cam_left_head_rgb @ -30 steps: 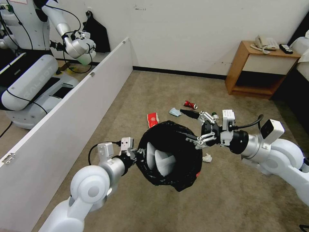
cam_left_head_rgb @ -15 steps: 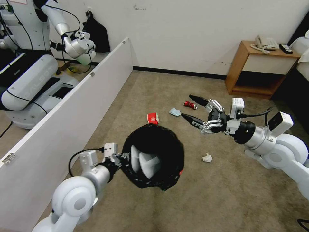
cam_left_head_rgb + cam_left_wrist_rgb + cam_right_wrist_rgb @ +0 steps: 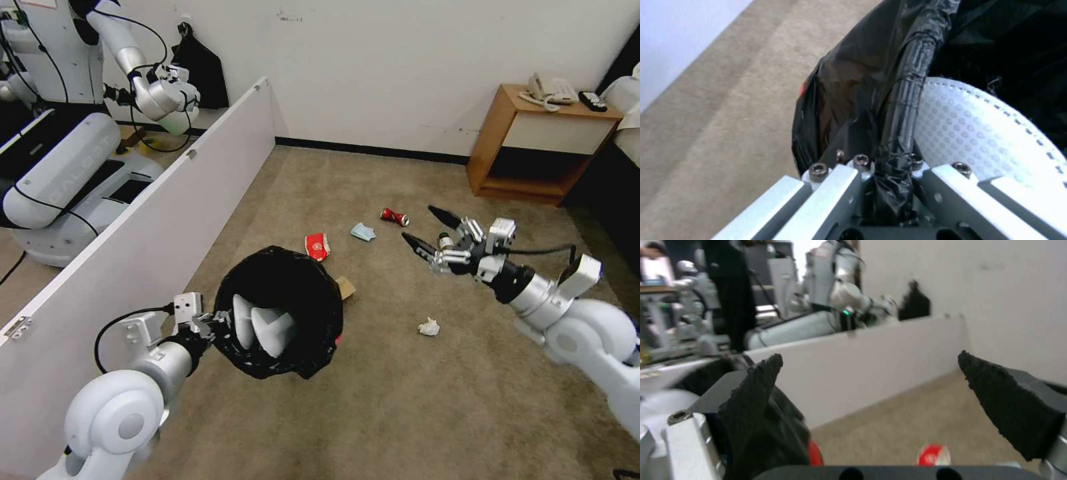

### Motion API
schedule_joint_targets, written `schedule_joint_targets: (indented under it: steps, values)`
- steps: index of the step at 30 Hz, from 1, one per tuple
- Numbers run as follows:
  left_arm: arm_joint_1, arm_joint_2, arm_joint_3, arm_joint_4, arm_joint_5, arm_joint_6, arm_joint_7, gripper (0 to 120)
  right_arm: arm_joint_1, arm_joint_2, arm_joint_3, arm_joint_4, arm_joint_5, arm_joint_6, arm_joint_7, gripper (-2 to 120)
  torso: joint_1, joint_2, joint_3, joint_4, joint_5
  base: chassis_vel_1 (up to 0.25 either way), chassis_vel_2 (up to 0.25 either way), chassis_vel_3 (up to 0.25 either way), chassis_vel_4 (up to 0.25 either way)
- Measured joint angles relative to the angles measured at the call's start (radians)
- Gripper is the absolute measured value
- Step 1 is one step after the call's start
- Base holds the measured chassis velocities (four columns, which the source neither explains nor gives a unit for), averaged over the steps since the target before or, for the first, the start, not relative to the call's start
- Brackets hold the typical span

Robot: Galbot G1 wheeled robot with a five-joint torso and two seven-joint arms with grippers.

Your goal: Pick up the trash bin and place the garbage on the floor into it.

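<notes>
**Bin held aloft at lower left, right gripper spread over the litter**

Head view: the left gripper [image 3: 203, 325] is clamping the rim of the trash bin [image 3: 280, 313] in the lower left of the frame, carrying it off the floor [image 3: 400, 400], a beige short-pile carpet. The bin's crinkly black liner is bulging over its round mouth, with white slippers [image 3: 263, 328] lying inside. A brown cardboard piece [image 3: 345, 287] is peeking out just beside the bin's right edge, and a red paper carton [image 3: 317, 245] is lying just above it. Right of centre, the right gripper [image 3: 428, 232] is hanging with its two black pointed fingers spread apart, gripping nothing. A crushed red can [image 3: 395, 216] and a light-blue face mask [image 3: 363, 232] are lying left of those fingertips; a white tissue wad [image 3: 429, 327] is lying below them, well apart. Open carpet is stretching across the lower middle and right; a white panel [image 3: 133, 227] is bounding the left side and a wooden side table [image 3: 533, 143] is standing at upper right.

Left wrist view: the glossy, creased liner [image 3: 849, 96] is sitting pinched between the metal jaws at bottom centre, and a dimpled white slipper [image 3: 969, 130] is resting inside at right.

Right wrist view: the rough black fingers [image 3: 755, 390] are standing wide apart at the frame's sides, with the white panel [image 3: 862, 356] beyond and the carton [image 3: 933, 455] showing low between them.
</notes>
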Motion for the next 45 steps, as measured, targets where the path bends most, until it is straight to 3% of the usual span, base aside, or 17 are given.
schedule_joint_targets:
  steps: [9,15,32,45]
  values:
    - [0.055,-0.025,-0.053,-0.017,0.035,-0.007,0.023,0,-0.064,0.115,0.000,-0.024,-0.090,0.016,0.027,100,0.000,0.000,0.000,0.0002,-0.0003,0.000,0.000,0.000,0.000]
    - [0.066,-0.034,-0.071,-0.027,0.040,-0.007,0.024,0,-0.070,0.137,-0.011,-0.008,-0.123,0.017,0.047,100,0.000,0.000,0.000,0.0002,-0.0004,0.000,0.000,0.000,0.000]
    - [0.084,-0.023,-0.083,-0.043,0.055,-0.008,0.034,0,-0.174,0.190,0.083,0.005,-0.222,0.052,0.081,100,0.000,0.000,0.000,0.0001,-0.0002,0.000,0.000,0.000,0.000]
    - [0.063,-0.018,-0.059,-0.042,0.055,-0.008,0.036,0,-0.215,0.210,0.140,0.000,-0.275,0.055,0.106,100,0.000,0.000,0.000,0.0001,-0.0002,0.000,0.000,0.000,0.000]
